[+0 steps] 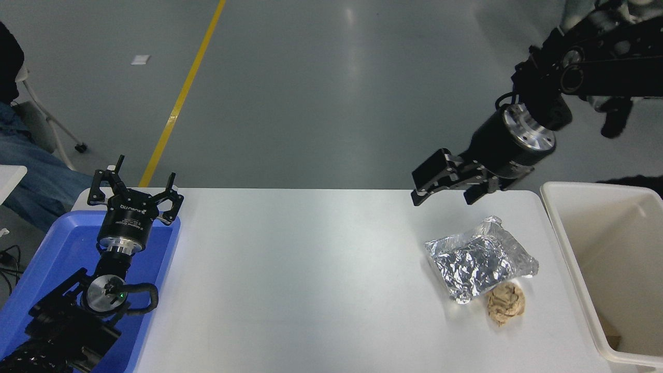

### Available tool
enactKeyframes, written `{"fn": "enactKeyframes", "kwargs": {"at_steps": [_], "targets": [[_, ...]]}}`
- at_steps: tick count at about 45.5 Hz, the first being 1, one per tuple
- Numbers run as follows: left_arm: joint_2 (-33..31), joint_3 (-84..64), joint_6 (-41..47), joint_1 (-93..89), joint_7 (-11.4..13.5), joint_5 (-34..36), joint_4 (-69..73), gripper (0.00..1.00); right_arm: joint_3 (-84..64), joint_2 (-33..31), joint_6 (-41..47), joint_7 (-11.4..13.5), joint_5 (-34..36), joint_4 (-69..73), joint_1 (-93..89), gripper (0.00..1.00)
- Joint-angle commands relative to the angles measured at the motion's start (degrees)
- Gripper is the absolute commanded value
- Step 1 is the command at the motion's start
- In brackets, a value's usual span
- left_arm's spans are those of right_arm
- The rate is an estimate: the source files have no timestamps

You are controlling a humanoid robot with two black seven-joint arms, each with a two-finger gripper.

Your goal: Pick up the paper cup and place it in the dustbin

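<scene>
White table with foil pouch, brown paper ball, blue tray.

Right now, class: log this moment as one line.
right gripper: open, empty, above table's far edge | left gripper: parked, open | paper cup: not visible | dustbin: at right

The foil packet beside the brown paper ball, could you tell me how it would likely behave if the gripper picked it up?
The foil packet looks creased and puffed, so it would probably dent and crumple under pinching rather than stay stiff. It lies flat and wide, so it is unlikely to roll. Its shiny skin might slip somewhat. It touches the paper ball, which could get nudged.
</scene>
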State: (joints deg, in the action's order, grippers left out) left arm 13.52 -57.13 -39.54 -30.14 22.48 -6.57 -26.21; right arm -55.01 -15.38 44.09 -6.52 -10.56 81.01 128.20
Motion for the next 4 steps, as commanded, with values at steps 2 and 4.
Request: {"fn": "enactKeyframes", "kwargs": {"at_steps": [2, 4], "targets": [[0.02, 0.00, -0.01, -0.01, 0.02, -0.02, 0.02, 1.00, 2.10, 6.59, 0.91, 0.02, 5.29, 1.52, 3.20, 1.00], [0.02, 0.00, -0.01, -0.01, 0.02, -0.02, 0.02, 1.00, 2.19, 6.59, 0.91, 0.02, 5.29, 1.52, 3.28, 1.00]]}}
